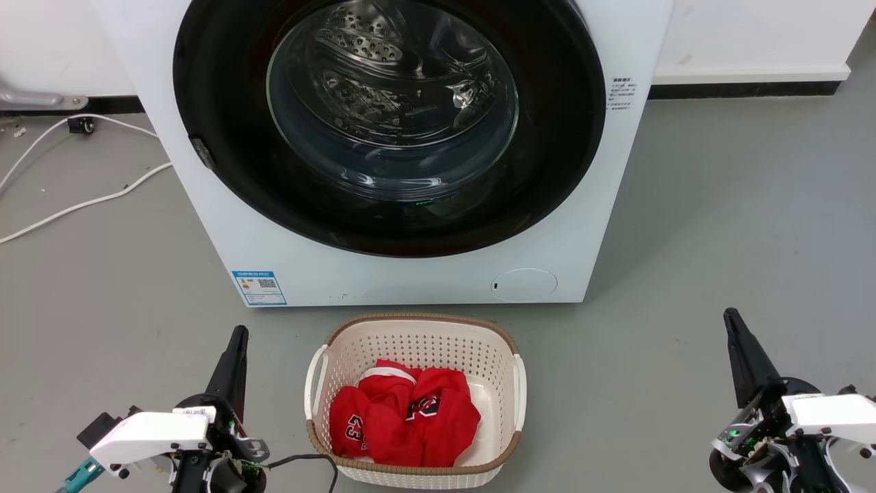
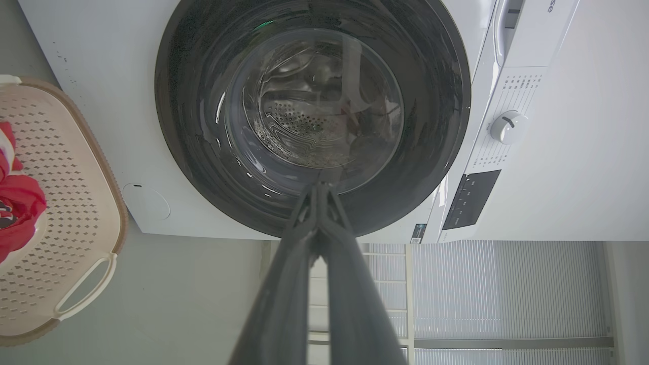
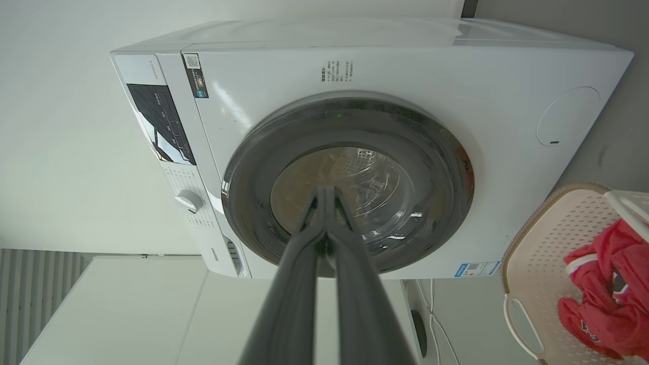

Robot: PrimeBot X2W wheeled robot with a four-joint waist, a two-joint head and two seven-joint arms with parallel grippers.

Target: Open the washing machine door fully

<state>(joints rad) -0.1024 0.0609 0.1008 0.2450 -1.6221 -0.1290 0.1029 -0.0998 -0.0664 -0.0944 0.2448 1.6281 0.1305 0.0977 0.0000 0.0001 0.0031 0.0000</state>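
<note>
The washing machine door (image 1: 226,164), a glossy black disc with a clear glass bowl centre, lies flat against the white machine front, closed. The same door (image 2: 203,167) appears sideways in the left wrist view, and the door (image 3: 436,152) in the right wrist view too. My left gripper (image 1: 238,335) rests low at the lower left, shut with nothing held; its fingertips meet at the left gripper (image 2: 319,188). My right gripper (image 1: 731,316) sits at the lower right, shut and empty, tips together at the right gripper (image 3: 325,191). Both are well short of the door.
A cream laundry basket (image 1: 342,339) holding red clothes (image 1: 404,414) stands on the grey floor right in front of the machine, between my arms. A small round white flap (image 1: 524,285) sits low on the machine front. White cables (image 1: 82,203) trail on the floor at left.
</note>
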